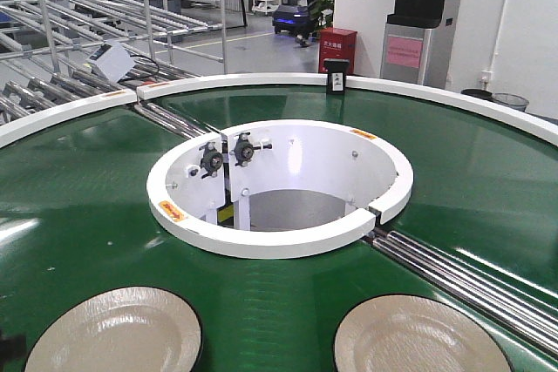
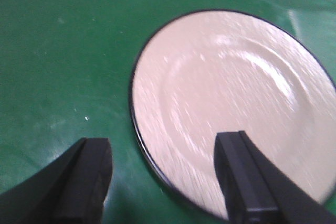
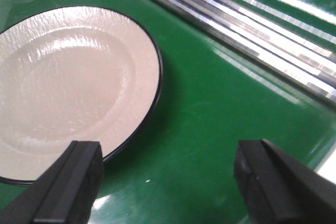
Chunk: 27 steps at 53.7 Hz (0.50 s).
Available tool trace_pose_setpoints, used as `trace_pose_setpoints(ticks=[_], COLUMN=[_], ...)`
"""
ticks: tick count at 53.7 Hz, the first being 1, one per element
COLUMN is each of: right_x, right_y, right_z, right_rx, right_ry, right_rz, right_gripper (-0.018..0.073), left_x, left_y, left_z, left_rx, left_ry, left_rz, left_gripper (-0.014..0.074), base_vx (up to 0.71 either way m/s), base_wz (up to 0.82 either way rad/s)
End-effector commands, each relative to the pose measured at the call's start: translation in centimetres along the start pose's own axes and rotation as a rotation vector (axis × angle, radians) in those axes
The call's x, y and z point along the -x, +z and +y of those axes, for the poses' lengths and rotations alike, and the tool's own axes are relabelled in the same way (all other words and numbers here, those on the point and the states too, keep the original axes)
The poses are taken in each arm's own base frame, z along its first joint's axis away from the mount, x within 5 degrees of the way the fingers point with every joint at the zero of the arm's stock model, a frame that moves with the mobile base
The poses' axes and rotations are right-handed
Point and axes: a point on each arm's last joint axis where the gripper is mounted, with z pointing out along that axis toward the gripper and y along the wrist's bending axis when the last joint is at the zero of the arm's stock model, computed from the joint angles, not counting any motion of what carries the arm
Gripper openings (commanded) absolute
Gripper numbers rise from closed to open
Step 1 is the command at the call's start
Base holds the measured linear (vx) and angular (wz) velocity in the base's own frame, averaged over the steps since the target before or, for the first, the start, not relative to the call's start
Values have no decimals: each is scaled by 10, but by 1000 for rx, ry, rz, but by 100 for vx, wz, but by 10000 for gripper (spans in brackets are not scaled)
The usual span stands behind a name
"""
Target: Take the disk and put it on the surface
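Two disks, cream plates with thin dark rims, lie flat on the green conveyor belt (image 1: 78, 206): one at the front left (image 1: 113, 333), one at the front right (image 1: 418, 337). In the left wrist view my left gripper (image 2: 165, 182) is open and straddles the near-left rim of the left disk (image 2: 231, 93); its right finger (image 2: 247, 182) is over the plate, and the picture is blurred. My right gripper (image 3: 170, 182) is open over bare belt, its left finger (image 3: 73, 182) at the right-hand edge of the right disk (image 3: 68, 82). The surface is in view.
A white inner ring (image 1: 279, 237) surrounds a round opening in the belt's middle. Shiny metal rollers (image 1: 471, 276) cross the belt right of the right disk, also shown as rollers (image 3: 252, 30) in the right wrist view. A white outer rim (image 1: 436, 93) bounds the far side.
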Motion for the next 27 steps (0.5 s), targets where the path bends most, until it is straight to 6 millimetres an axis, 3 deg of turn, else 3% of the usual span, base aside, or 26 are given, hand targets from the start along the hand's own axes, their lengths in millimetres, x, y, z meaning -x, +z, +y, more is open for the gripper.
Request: trace_pose_setpoints(ticks=[1,9,15,27], right_x=[14,10,10,10], right_y=[-2,1,1,1], right_z=[2,4,4,4], right_rx=[26,41,40,40], right_ry=[60,106,104,104], right_rz=[-72,-20,-11,-11], right_gripper=[578,578,578,578], left_x=[32,58,70,67], left_y=[12,42,66,108], left_z=[4,21,31,47], left_rx=[19,54,-24,-245], left_ry=[-56,-84,-111,-153], left_rz=[-4,128,173,178], left_gripper=[502,477,468,468], base_vx=[0,0,0,0], base_wz=[0,0,0,0])
